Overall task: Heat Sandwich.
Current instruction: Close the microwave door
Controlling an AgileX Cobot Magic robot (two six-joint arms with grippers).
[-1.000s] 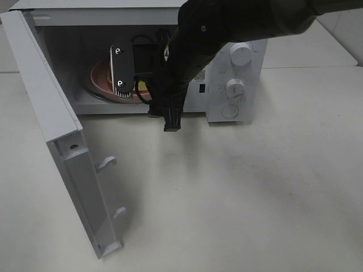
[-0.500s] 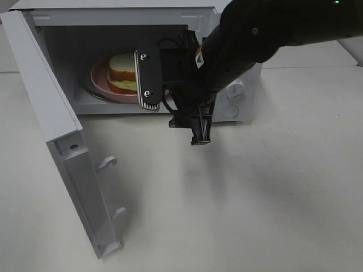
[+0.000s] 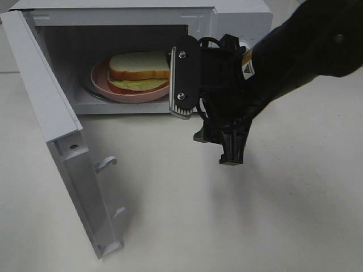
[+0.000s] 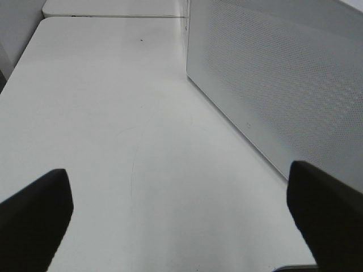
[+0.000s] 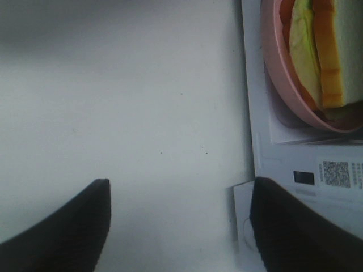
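Note:
The sandwich (image 3: 139,69), white bread over green and red-orange layers, lies on a round pink plate (image 3: 101,79) inside the open microwave (image 3: 113,17). My right gripper (image 3: 207,113) hangs open and empty just outside the oven mouth, to the right of the plate. In the right wrist view the sandwich (image 5: 323,51) and plate (image 5: 281,90) sit beyond the open right gripper (image 5: 178,226), with bare table between the fingers. My left gripper (image 4: 181,226) is open over bare table beside the microwave's perforated side wall (image 4: 272,85). It does not show in the exterior view.
The microwave door (image 3: 62,141) stands swung out toward the front left, its two latch hooks (image 3: 106,163) sticking out. My right arm covers the control panel. The white table (image 3: 198,226) spreads in front of the oven.
My right gripper has drawn back out of the microwave toward the right and front, leaving the sandwich and plate uncovered inside. The left gripper shows no change.

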